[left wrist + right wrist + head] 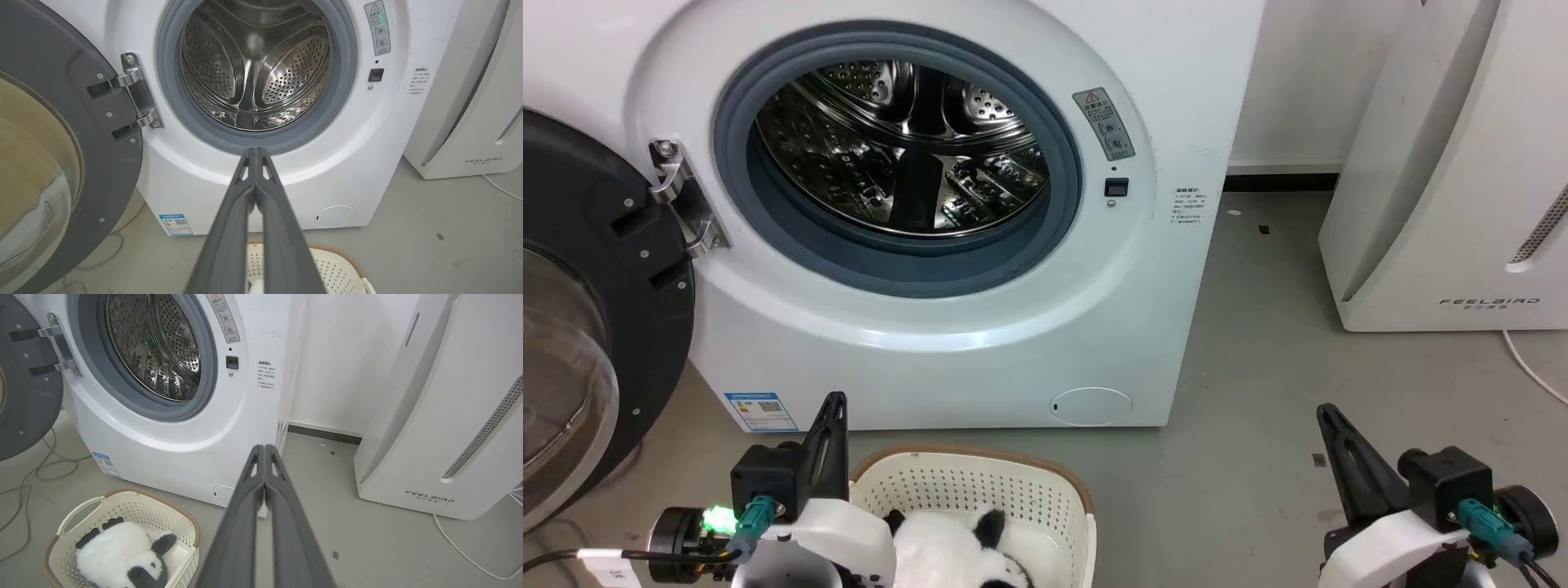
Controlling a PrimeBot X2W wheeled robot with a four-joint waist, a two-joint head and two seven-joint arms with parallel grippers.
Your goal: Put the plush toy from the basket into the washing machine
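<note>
While left tool [255, 152] and right tool [264, 447] sit pinched narrow, empty, toy [118, 551] lies in basket [135, 508], head near-right; appliance [429, 437] reads FEELBIRD.

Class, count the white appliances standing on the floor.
2: the washing machine, door open, behind the basket; the FEELBIRD appliance to its right. More may stand outside the views.

The grey concrete floor [1258, 367] is carrying the white washing machine [931, 351], which is standing just ahead of the left gripper [836, 402]. The cream perforated basket [980, 482] is sitting on the floor just right of that gripper, close before the machine. The white FEELBIRD appliance [1445, 204] is standing well ahead of the right gripper [1327, 412], with a white cable [1531, 371] trailing across the floor beyond that gripper's right side. Grey cables [24, 484] are lying looped on the floor left of the basket.
</note>
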